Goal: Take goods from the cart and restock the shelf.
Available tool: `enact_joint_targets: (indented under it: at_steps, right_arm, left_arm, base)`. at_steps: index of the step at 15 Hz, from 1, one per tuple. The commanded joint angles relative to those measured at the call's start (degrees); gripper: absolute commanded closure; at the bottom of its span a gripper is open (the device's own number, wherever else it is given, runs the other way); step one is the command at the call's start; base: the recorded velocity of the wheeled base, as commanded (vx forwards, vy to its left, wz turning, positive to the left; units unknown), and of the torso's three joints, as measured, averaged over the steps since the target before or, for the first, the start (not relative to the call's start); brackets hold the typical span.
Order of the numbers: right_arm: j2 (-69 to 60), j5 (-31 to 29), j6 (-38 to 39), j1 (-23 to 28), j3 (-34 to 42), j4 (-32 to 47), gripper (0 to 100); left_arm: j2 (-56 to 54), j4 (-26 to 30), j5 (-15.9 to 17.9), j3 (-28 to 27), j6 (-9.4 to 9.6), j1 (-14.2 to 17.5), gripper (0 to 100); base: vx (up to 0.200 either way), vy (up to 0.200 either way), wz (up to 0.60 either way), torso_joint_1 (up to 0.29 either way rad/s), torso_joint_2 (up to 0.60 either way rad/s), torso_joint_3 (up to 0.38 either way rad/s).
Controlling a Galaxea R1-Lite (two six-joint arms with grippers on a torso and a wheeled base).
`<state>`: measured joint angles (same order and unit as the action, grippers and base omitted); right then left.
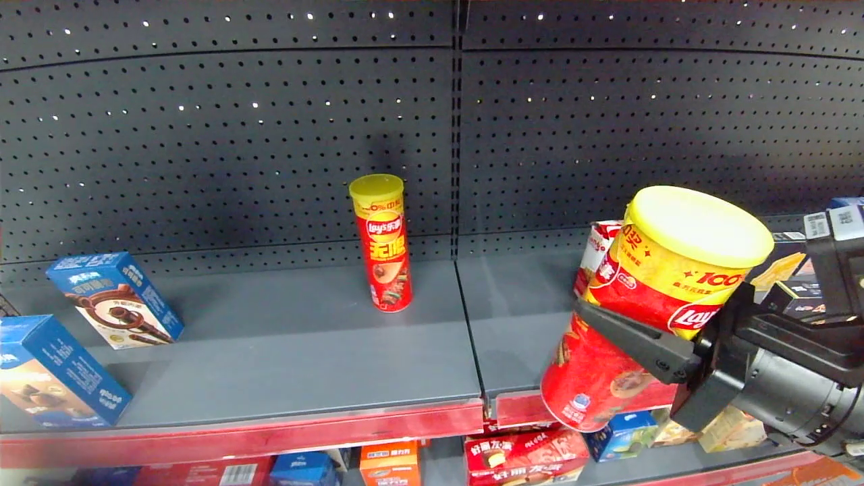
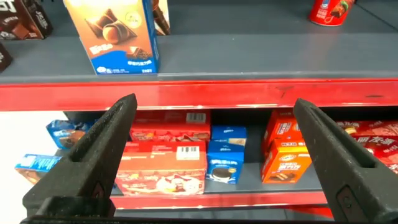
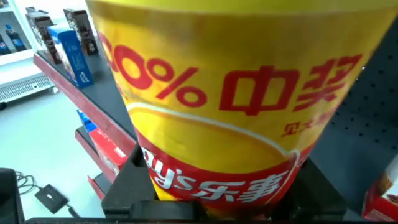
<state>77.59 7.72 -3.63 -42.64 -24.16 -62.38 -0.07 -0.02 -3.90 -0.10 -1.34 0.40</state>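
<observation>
My right gripper (image 1: 682, 337) is shut on a red and yellow chip can (image 1: 648, 304) with a yellow lid, held tilted in front of the grey shelf board's (image 1: 283, 351) right part. The held can (image 3: 236, 106) looms close in the right wrist view. Another chip can (image 1: 381, 243) of the same kind stands upright at the middle of the shelf, well to the left of the held one. My left gripper (image 2: 214, 155) is open with nothing between its fingers, low before the red shelf edge (image 2: 249, 93) and facing the lower shelf's boxes.
Two blue biscuit boxes (image 1: 115, 300) (image 1: 50, 374) stand at the shelf's left. A red and white pack (image 1: 595, 250) sits behind the held can. Red, blue and orange boxes (image 2: 168, 162) fill the lower shelf. Bare board lies between the blue boxes and the standing can.
</observation>
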Motion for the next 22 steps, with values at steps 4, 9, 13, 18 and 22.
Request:
enact_joint_targets:
  at_steps: [4, 9, 13, 18, 22]
  right_arm:
    - [-2.36, -0.77, -0.06, -1.39, 0.61, 6.13, 100]
    - [-1.92, -4.55, -0.94, -1.57, 1.93, 8.06, 100]
    - [-0.78, -4.64, -1.55, -1.65, 0.87, 8.59, 100]
    - [-1.04, -4.73, -1.46, -1.13, -0.71, 8.41, 100]
    - [-1.30, -4.73, -1.46, 0.19, -0.71, 8.41, 100]
  left_arm:
    - [0.07, 0.02, 3.64, 0.01, 1.87, -0.05, 0]
    - [5.26, -0.42, 7.94, -0.87, 4.42, -3.74, 0]
    - [25.74, -4.11, 7.68, -13.35, -3.23, -13.50, 0]
    - [46.22, -14.83, 10.05, -18.45, -0.94, -17.01, 0]
    - [66.43, -29.59, 11.28, -26.62, -0.68, -13.59, 0]
  base:
    - [0.000, 0.000, 0.00, 0.000, 0.00, 0.000]
    - [0.000, 0.000, 0.00, 0.000, 0.00, 0.000]
    - [0.000, 0.000, 0.00, 0.000, 0.00, 0.000]
    - [0.000, 0.000, 0.00, 0.000, 0.00, 0.000]
    - [0.000, 0.000, 0.00, 0.000, 0.00, 0.000]
